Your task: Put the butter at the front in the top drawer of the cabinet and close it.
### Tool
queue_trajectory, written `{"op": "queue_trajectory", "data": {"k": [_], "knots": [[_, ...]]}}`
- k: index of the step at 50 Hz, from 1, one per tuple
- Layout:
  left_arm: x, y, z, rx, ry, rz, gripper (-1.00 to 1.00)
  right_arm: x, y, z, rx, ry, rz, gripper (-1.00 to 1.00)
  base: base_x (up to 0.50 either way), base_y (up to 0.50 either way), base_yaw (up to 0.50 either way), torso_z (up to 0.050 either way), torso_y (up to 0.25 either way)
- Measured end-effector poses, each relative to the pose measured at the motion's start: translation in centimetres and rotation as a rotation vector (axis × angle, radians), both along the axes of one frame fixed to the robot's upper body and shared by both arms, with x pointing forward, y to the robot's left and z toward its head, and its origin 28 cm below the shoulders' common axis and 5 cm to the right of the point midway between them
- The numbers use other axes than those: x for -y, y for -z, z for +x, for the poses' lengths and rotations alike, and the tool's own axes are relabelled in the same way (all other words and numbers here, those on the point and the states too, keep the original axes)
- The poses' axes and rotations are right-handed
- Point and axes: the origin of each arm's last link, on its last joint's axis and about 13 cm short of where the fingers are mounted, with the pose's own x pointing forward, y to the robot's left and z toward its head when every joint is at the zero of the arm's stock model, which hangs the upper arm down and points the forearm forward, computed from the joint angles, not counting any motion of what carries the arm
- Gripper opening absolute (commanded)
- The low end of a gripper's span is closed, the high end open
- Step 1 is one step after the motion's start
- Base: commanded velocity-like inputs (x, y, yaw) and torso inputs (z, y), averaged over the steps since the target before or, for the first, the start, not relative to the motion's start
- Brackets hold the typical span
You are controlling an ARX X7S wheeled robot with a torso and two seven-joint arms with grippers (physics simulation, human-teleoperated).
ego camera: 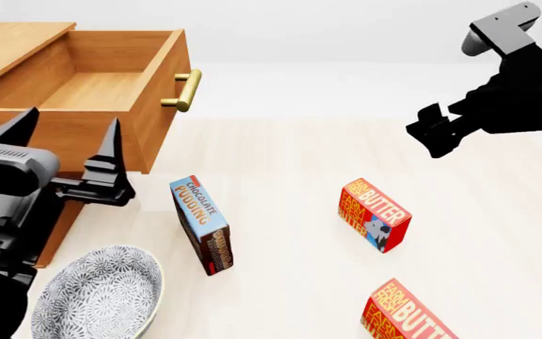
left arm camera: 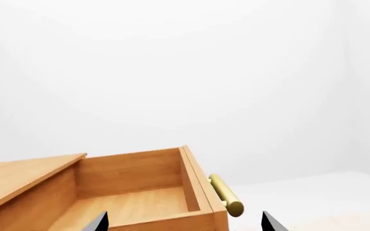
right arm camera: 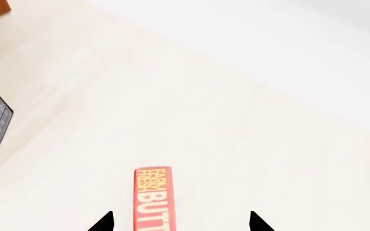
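Red-orange butter (ego camera: 375, 223) on the floor, well below and apart from the spread, empty right tool (ego camera: 437, 133).

blue chocolate pudding box (ego camera: 201, 224) upright; patterned grey bowl (ego camera: 97, 300) nearby

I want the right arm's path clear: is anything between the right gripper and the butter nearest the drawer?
Nothing: in the head view only bare floor lies between the right gripper and that butter. The pudding box stands off to the side.

You've got the light-brown wooden top drawer (left arm camera: 137, 192) pulled open w/ brass bar handle (left arm camera: 226, 194); left gripper (left arm camera: 185, 222) fingertips spread, nothing btw them.
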Motion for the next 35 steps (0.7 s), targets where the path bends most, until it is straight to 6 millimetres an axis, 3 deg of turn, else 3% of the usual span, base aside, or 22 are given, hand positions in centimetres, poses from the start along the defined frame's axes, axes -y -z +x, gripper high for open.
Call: {"op": "queue_trajectory", "data": {"k": [21,35], "knots": [[0.1,0.7,0.0,-0.004,0.012,-0.021,1.00,-0.9,4.9,4.8,-0.098,-0.028,0.006,1.00,0.00,0.00,0.00,0.000,0.000],[0.0,0.9,0.0,-0.007,0.018,-0.031,1.00,-1.7,7.3,5.9,-0.155,-0.042,-0.012,1.00,0.00,0.00,0.00,0.000,0.000]]}}
